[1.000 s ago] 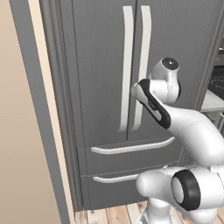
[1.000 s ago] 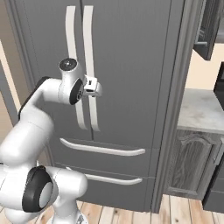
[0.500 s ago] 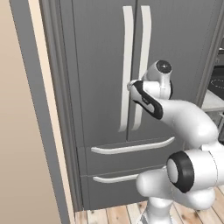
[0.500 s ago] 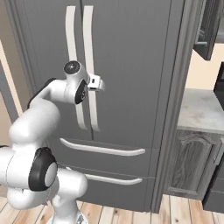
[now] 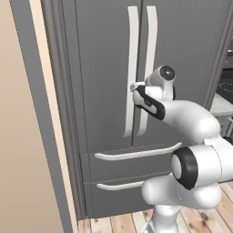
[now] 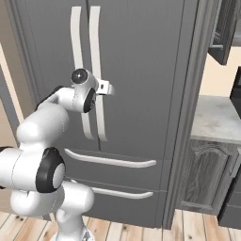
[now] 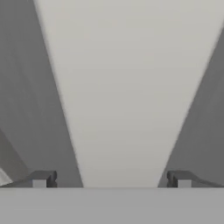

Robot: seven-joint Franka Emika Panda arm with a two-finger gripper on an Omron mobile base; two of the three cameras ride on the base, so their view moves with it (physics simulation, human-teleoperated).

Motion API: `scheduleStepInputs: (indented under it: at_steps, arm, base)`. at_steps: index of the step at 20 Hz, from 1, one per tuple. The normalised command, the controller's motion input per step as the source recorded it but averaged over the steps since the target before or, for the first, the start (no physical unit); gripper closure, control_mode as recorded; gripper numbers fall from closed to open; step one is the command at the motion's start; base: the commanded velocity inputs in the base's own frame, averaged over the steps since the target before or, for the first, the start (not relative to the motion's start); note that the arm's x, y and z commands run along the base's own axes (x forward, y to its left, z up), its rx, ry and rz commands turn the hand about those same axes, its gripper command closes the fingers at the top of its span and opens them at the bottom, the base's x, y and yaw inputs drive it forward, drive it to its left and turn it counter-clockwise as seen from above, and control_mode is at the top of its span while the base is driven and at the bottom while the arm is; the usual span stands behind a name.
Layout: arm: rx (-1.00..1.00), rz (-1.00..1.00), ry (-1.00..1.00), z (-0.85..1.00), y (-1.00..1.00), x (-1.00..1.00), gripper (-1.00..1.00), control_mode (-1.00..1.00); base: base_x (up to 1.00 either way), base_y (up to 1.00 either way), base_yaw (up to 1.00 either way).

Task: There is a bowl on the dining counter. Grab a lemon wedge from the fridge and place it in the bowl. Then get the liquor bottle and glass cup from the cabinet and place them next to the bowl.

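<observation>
The fridge (image 5: 100,68) is a tall dark grey French-door unit with both doors shut; it also fills much of the right base view (image 6: 141,70). Two long pale handles run down its middle, with two drawers below. My gripper (image 5: 135,86) is pressed up to these handles at mid height, and it appears again in the right base view (image 6: 107,87). In the hand view my gripper (image 7: 111,179) is open, and a pale handle (image 7: 131,87) stands between the two dark fingertips (image 7: 41,178). The lemon wedge, bowl, dining counter, liquor bottle and glass cup are out of view.
A beige wall and grey side panel (image 5: 27,136) flank the fridge on the left. To its right stand a pale worktop (image 6: 216,122) over an arched-panel base cabinet (image 6: 202,179), with a dark wall cabinet (image 6: 226,28) above. Wooden floor lies below.
The arm has stretched forward and the hand has closed in on the fridge handles, moving left in the left base view. The jaws stay open.
</observation>
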Motion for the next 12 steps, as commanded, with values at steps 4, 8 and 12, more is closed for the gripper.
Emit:
scheduleStepInputs:
  at_steps: [4,8,12]
  arm:
    - [0.00,0.00,-0.06,0.00,0.00,0.34,-1.00,-1.00]
    - [0.00,0.00,-0.03,-0.01,0.00,0.43,-1.00,-1.00]
    - [0.00,0.00,-0.01,-0.02,0.00,0.46,1.00,-1.00]
  base:
    - [0.00,0.00,0.00]
    - [0.00,0.00,0.00]
    - [0.00,0.00,0.00]
